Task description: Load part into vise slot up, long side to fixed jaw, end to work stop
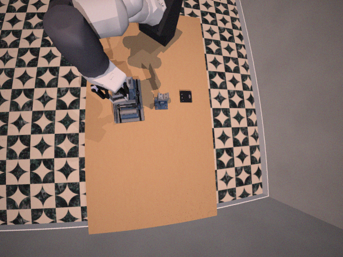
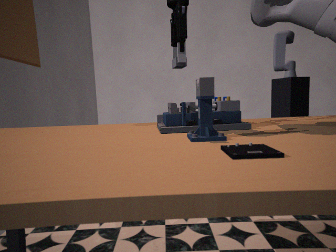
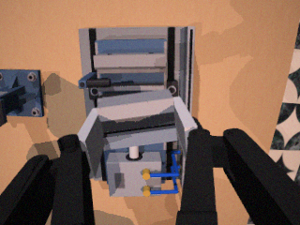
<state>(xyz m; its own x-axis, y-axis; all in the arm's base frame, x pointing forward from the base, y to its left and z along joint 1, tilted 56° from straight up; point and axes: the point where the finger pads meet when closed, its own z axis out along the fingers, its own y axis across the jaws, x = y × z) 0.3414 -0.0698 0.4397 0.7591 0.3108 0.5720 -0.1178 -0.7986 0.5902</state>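
My gripper [image 1: 119,95] [image 2: 179,57] [image 3: 138,116] is shut on the grey part [image 2: 179,65] [image 3: 136,111], one finger at each end. The part hangs level, high above the vise [image 1: 117,121] [image 2: 176,130] [image 3: 85,42]. In the wrist view its long dark slot faces up towards the camera, and it lies slightly turned from the jaws' line. The fixed jaw [image 2: 171,107] [image 3: 130,62] is beyond the part. The work stop [image 2: 180,104] [image 3: 99,82] is at the left between the jaws. The part hides the moving jaw in the wrist view; the moving jaw [image 2: 190,106] shows in the exterior view.
The V-block [image 1: 163,96] [image 2: 205,86] stands on its blue pedestal beside the vise. The black infeed plate [image 1: 185,96] [image 2: 252,153] lies beyond it with no part on it. The air cylinder [image 3: 133,180], with yellow fittings and blue hoses, is at the vise's near end in the wrist view.
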